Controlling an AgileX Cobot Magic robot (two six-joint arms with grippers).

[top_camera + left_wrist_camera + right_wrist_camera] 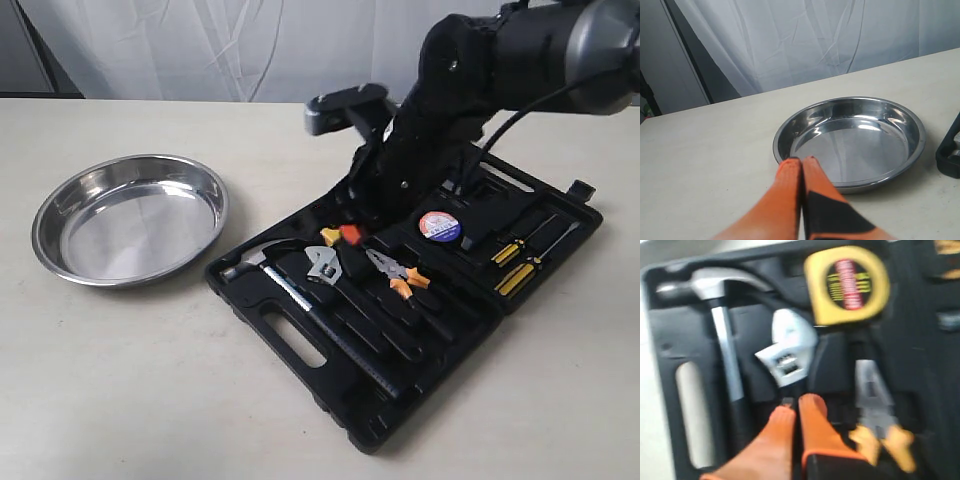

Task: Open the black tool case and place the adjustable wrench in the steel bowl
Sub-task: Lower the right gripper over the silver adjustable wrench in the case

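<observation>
Bowl [130,225] gleaming here: polished steel, mirror-smooth, catching the light. Case [455,320] is black moulded plastic, dull and matt. Wrench [322,264] head shows bright bare metal. Hammer [292,296] too, silvery head and shiny shaft. Tape measure [847,285] in glossy yellow plastic. Left fingers [787,195] wear a matt orange skin. Table [150,380] pale, smooth, faintly scuffed. White cloth curtain [815,45] behind, softly creased.

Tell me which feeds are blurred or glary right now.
Right wrist view: motion-blurred, but the adjustable wrench head is recognisable beyond the orange fingers. Left wrist view: sharp, bright glare streaks in the steel bowl. Exterior view: clear, evenly lit, soft shadows.
</observation>
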